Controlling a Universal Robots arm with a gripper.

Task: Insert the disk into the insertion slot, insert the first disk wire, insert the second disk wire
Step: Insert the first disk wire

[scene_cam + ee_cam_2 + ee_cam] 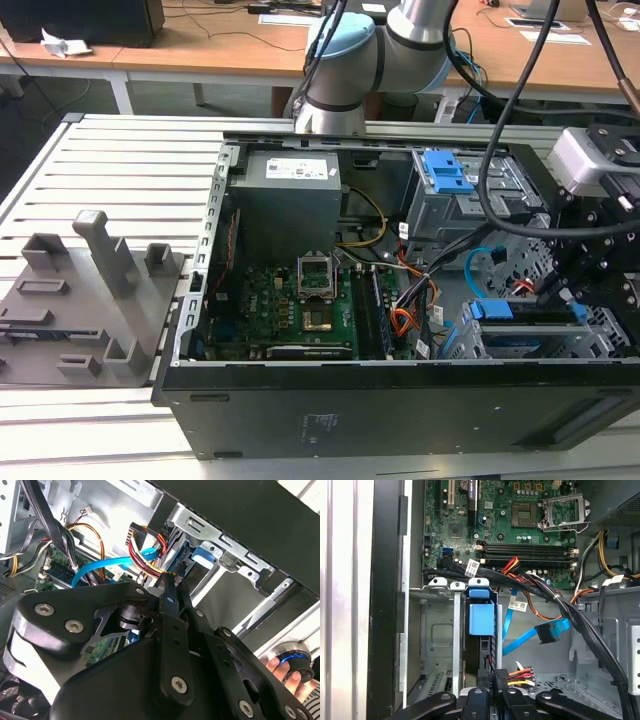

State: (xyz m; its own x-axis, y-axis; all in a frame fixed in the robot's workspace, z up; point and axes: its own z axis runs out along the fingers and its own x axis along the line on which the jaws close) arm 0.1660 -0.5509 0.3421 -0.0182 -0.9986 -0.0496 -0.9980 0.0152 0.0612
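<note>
The disk (481,619) in its blue carrier sits edge-on inside the insertion slot (440,630), a silvery cage at the case's front corner (600,335). My gripper (492,679) is right behind the disk's rear edge, shut on the dark plug of the first disk wire (519,674), a red, orange and yellow lead. In the second wrist view the fingertips (169,587) pinch that plug, and the wires (142,550) trail off behind it. The second disk wire (550,632), a light-blue flat cable with a dark plug, hangs loose beside the cage (480,262).
The motherboard (300,310) and black cable bundles (570,615) lie away from the gripper. A taller grey cage with a blue latch (445,172) stands at the back. A person's hand (290,672) holds a round knob outside the case. Grey fixtures (95,290) sit at the exterior view's left.
</note>
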